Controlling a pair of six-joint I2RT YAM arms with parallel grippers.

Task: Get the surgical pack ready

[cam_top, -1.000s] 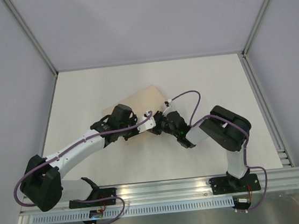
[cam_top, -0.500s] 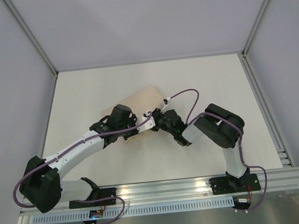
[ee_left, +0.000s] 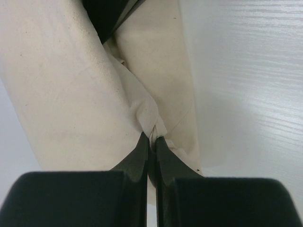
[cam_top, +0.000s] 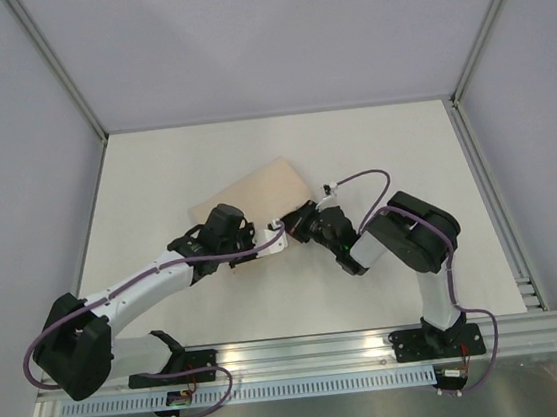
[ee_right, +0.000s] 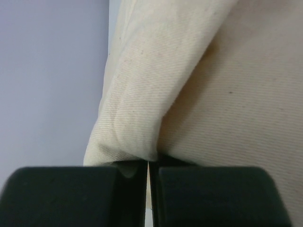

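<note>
The surgical pack shows only as a tan cloth sheet point(cam_top: 261, 185), lying folded on the white table left of centre. My left gripper point(cam_top: 279, 240) is at the cloth's near edge, toward its left end. In the left wrist view it point(ee_left: 152, 140) is shut on a pinched fold of the cloth point(ee_left: 71, 94), which rises away from the fingertips. My right gripper point(cam_top: 298, 222) meets that same edge from the right. In the right wrist view it point(ee_right: 147, 163) is shut on a rolled edge of the cloth point(ee_right: 227, 94). What the cloth covers is hidden.
The white table point(cam_top: 382, 146) stretches bare to the right and behind the cloth. Grey walls and slanted aluminium posts point(cam_top: 56, 68) enclose the sides and back. A rail point(cam_top: 305, 351) with both arm bases runs along the near edge.
Both grippers have moved down a little while keeping hold of the cloth. The right wrist has swung slightly to the right. The cloth's far part lies as before.
</note>
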